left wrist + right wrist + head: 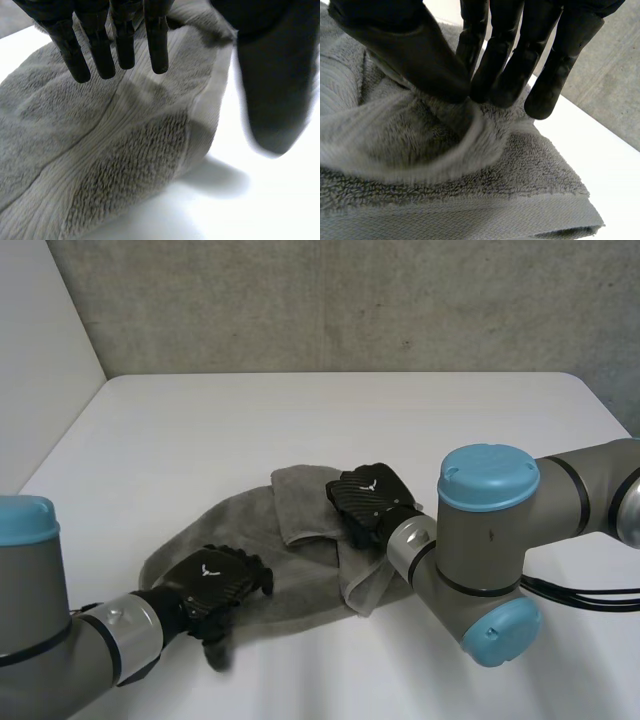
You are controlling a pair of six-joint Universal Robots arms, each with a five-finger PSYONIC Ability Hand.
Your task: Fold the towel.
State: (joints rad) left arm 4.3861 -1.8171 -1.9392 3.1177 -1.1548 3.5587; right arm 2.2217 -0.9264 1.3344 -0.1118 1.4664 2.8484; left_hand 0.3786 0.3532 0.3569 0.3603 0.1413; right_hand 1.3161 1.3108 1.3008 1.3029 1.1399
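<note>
Fingers (pixel 100 50) of the left hand (pixel 212 585) are straight and slightly spread, their tips just over the towel (pixel 310 585) and closing on nothing. The thumb (pixel 270 90) stands well apart from them, out past the towel's hemmed edge and over the bare table (pixel 300 420). This hand sits on the near left part of the cloth, closest to the table's near edge, and its grey arm (pixel 60 640) comes in from the near left corner.

Farther in, the right hand (pixel 368 502) sits on the towel's right part. Its fingers (pixel 495 70) and thumb (pixel 415 55) are drawn together, pinching a raised fold of cloth between them. The fold bulges up in a soft loop under the palm. Its arm (pixel 490 530) reaches in from the right side of the table.

The grey terry towel lies crumpled on the near half of the table, about midway between its left and right edges. Its left part spreads out rounded and flat. On the right a layer is doubled over with a ribbed band along the hem, and one corner trails toward the near edge. The far half of the table runs back to a concrete wall (pixel 350 300).
</note>
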